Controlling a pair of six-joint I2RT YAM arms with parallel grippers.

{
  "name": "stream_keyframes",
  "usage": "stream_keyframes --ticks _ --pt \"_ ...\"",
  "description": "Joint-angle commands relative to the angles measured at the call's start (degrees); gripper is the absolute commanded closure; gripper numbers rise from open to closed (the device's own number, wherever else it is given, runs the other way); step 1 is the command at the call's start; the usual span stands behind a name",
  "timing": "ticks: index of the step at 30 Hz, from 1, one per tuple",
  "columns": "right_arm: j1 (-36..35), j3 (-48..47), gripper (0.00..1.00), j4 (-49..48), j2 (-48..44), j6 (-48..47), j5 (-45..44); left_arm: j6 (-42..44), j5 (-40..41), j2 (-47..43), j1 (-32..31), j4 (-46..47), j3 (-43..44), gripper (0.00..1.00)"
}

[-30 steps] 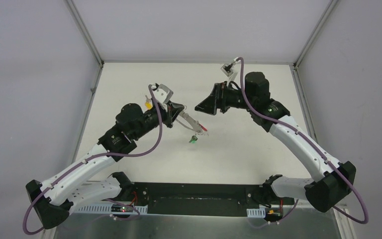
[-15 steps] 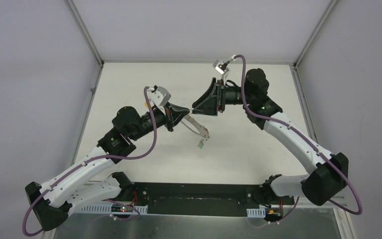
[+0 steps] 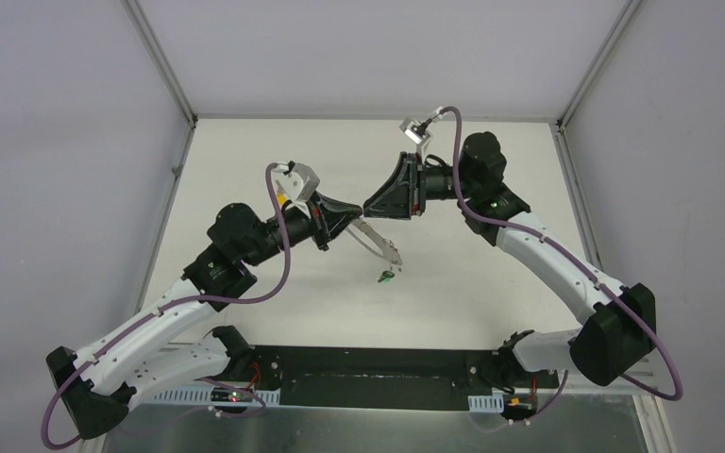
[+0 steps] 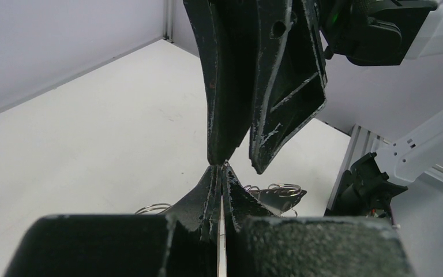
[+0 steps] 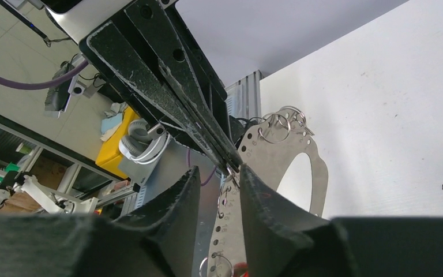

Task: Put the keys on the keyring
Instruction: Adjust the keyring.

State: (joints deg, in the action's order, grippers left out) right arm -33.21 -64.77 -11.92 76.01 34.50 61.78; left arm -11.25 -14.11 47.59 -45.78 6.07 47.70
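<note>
Silvery keyring (image 5: 252, 151), clamped in left tool (image 4: 219, 170), mid-regrasp: right tool (image 5: 216, 173) straddles it, fingers apart, and should next pinch shut.

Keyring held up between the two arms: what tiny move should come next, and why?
Probably the right jaws should close on the keyring. They stand part open astride its perforated strip, tip to tip with the left jaws, which are already shut on it, so a second grip looks ready.

White arm links (image 3: 165, 321), black joints (image 3: 236, 228), purple cables (image 3: 286, 257); scuffed black end effector fingers (image 4: 228, 86)
</note>
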Motion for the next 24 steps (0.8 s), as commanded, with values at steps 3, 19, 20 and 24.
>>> stream_keyframes --ticks 3,19,20,24 --pt "-0.69 0.11 0.83 -5.03 0.97 1.52 2.44 -1.67 -1.49 -0.67 -0.19 5.71 0.55 1.0" --pt "-0.71 0.97 0.72 -5.11 1.17 1.31 3.36 -1.42 -0.55 -1.32 -0.19 5.82 0.38 1.0" --pt "-0.71 0.96 0.78 -5.16 1.16 1.35 3.35 -1.4 -0.57 -1.36 -0.17 5.76 0.37 1.0" --pt "-0.76 0.98 1.0 -5.12 1.07 1.44 3.22 -1.22 -0.48 -1.4 -0.17 5.31 0.37 1.0"
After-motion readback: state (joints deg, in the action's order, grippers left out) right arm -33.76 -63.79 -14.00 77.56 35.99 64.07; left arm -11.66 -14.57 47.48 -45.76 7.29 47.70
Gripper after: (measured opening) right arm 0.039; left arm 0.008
